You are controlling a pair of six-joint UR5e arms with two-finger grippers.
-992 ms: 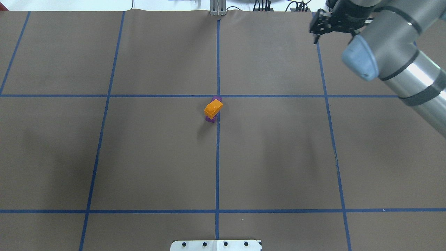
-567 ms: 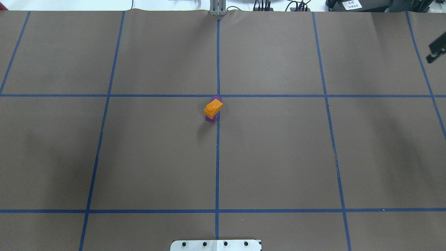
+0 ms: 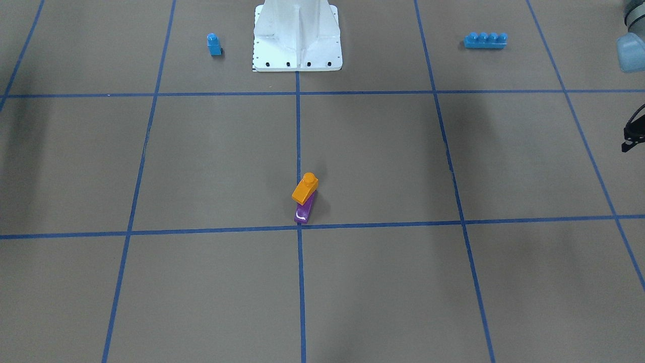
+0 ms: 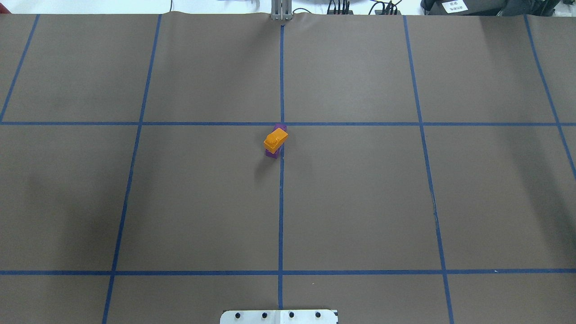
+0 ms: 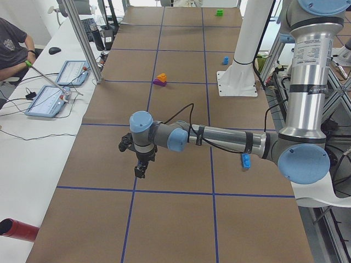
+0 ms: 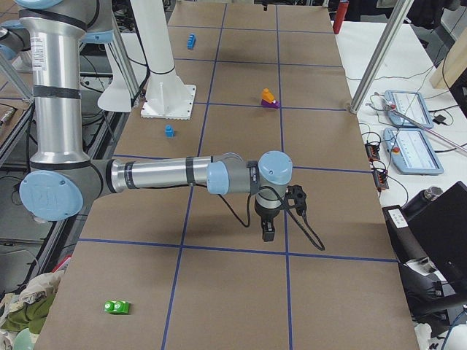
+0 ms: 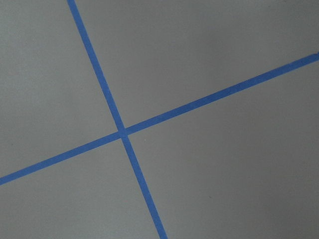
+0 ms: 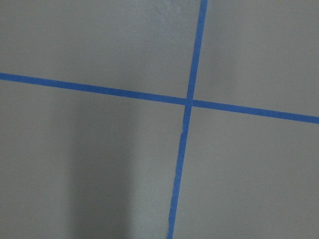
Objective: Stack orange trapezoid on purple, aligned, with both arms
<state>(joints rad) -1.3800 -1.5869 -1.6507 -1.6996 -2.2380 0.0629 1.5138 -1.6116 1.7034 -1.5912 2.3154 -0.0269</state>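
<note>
The orange trapezoid (image 4: 275, 138) sits on top of the purple block (image 4: 271, 154) at the table's centre, turned slightly across it; the stack also shows in the front view, orange (image 3: 305, 188) over purple (image 3: 304, 210). No gripper touches it. My left gripper (image 5: 141, 169) hangs over the table's left end, far from the stack. My right gripper (image 6: 268, 232) hangs over the right end. I cannot tell whether either is open or shut. Both wrist views show only bare paper with tape lines.
A small blue single-stud block (image 3: 214, 44) and a long blue four-stud brick (image 3: 485, 40) lie on either side of the white robot base (image 3: 297, 35). A green block (image 6: 117, 307) lies at the right end. Operators' tablets (image 5: 49, 101) sit beyond the far edge.
My right arm and gripper have swung out of the overhead view to the right. The orange-on-purple stack has not moved.
</note>
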